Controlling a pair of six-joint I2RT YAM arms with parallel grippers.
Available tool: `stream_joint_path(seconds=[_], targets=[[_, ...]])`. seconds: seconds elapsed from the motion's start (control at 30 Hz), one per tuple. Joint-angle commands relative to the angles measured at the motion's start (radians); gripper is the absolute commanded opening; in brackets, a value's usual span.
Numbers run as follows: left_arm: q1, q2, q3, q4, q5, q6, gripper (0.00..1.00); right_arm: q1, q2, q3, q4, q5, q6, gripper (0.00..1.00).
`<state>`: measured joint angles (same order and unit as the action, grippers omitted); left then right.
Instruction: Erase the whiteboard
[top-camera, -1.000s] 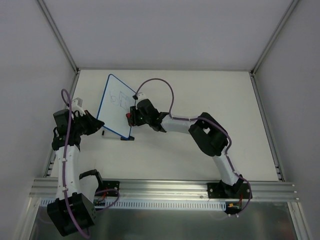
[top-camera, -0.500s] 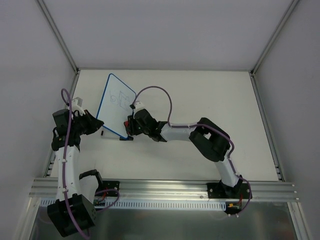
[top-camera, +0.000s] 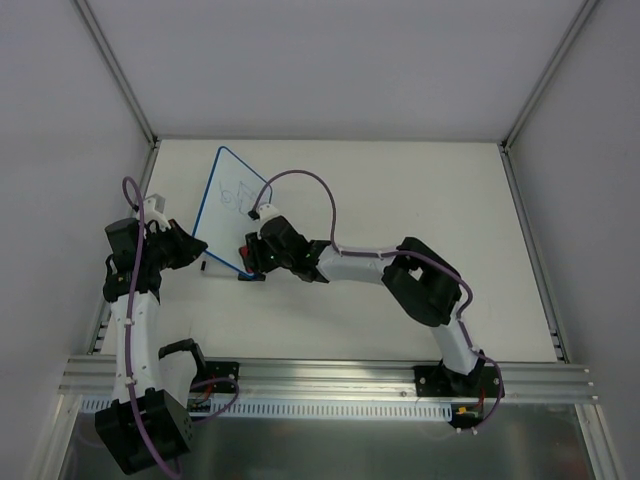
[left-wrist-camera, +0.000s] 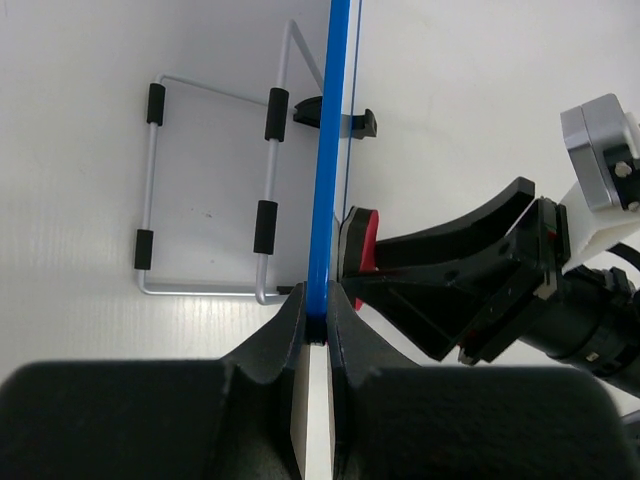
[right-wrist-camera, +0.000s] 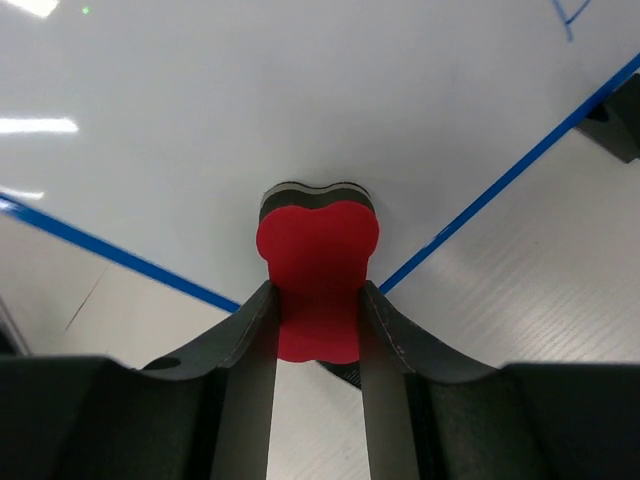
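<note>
The whiteboard (left-wrist-camera: 335, 150) rim sits pinched between the left jaws.

My overhead camera looks steeply down from above and behind onto the whole tabletop (top-camera: 400, 200). My left wrist camera sights edge-on along the whiteboard (left-wrist-camera: 333, 150), very close. My right wrist camera faces the board's white face, closer still. All three views share the red eraser (right-wrist-camera: 318, 270).
</note>
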<state>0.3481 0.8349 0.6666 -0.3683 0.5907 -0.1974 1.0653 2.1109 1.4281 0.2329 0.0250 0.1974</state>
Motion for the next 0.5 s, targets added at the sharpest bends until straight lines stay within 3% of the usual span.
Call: stream_joint_path(seconds=[0.0, 0.47], targets=[[-0.014, 0.003, -0.013, -0.09, -0.002, 0.059, 0.0, 0.078, -0.087, -0.033, 0.088, -0.129, 0.0, 0.0], [-0.015, -0.034, 0.03, -0.09, 0.037, -0.016, 0.0, -0.076, -0.537, -0.391, -0.001, -0.077, -0.098, 0.03]])
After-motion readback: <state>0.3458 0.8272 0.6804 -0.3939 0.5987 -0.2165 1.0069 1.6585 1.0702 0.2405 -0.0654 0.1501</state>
